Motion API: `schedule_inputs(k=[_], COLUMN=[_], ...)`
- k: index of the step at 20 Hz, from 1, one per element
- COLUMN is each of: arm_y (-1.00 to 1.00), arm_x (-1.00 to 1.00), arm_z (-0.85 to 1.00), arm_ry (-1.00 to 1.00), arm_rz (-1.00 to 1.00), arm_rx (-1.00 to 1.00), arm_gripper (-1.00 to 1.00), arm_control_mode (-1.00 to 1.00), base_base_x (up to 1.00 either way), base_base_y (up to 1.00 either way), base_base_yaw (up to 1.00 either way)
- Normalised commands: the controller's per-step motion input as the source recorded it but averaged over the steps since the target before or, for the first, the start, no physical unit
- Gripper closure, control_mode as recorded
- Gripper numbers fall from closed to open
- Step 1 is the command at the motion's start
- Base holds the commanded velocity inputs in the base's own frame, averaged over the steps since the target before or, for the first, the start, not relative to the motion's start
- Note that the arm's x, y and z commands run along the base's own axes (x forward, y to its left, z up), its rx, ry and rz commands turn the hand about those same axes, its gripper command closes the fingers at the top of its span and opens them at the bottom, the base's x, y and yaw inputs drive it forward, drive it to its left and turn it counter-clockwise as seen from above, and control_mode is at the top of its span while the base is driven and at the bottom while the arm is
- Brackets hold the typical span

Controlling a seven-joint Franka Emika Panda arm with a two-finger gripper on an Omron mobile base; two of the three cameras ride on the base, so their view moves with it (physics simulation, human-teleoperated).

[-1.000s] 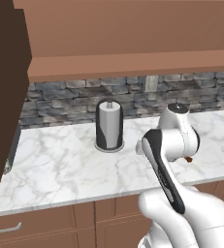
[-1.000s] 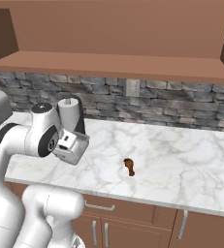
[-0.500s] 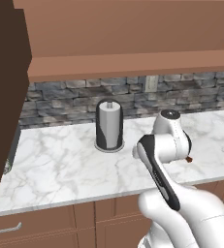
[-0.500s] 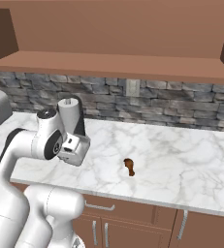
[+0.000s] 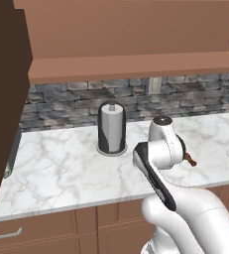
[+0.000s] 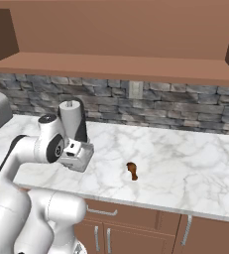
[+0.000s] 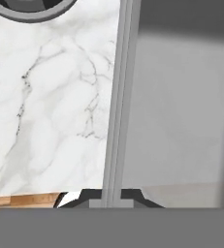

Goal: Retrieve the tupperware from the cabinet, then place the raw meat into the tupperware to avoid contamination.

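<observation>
- Right base view: brown wooden cabinet [image 6: 116, 30] spans the top of the wall above a stone backsplash [image 6: 185, 106]; an open door [image 5: 4, 99] hangs at the left edge of the left base view.
- White marble counter [image 6: 185, 163] runs beneath it.
- Paper towel roll [image 5: 111, 128] stands upright on a dark base, near the backsplash.
- Gripper [image 6: 79, 155] hovers low over the counter in front of the roll; jaws closed, holding the tupperware by its edge.
- Raw meat [image 6: 132, 170]: tiny reddish-brown chunk with a thin tapered end, lying on bare marble, apart from the gripper.
</observation>
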Motion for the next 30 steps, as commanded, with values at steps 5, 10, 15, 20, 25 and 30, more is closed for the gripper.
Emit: schedule_inputs(k=[5,10,15,20,25,30], arm_y=[-0.08,-0.06,0.00,-0.02,-0.09,-0.07], arm_x=[0.21,0.24,0.23,0.25,0.24,0.25], arm_z=[-0.16,-0.27,-0.35,-0.36,-0.36,-0.32], arm_ry=[0.13,0.08,0.02,0.00,0.00,0.00], arm_rz=[0.00,0.00,0.00,0.01,0.01,0.01], arm_rx=[0.00,-0.01,-0.03,-0.01,0.00,0.00], arm_gripper=[1.00,1.00,1.00,1.00,1.00,1.00], arm_control_mode=[-1.00,-1.00,-1.00,-1.00,-1.00,-1.00], base_base_x=[0.00,0.00,0.00,0.00,0.00,0.00], base_base_y=[0.00,0.00,0.00,0.00,0.00,0.00], base_base_yaw=[0.00,0.00,0.00,0.00,0.00,0.00])
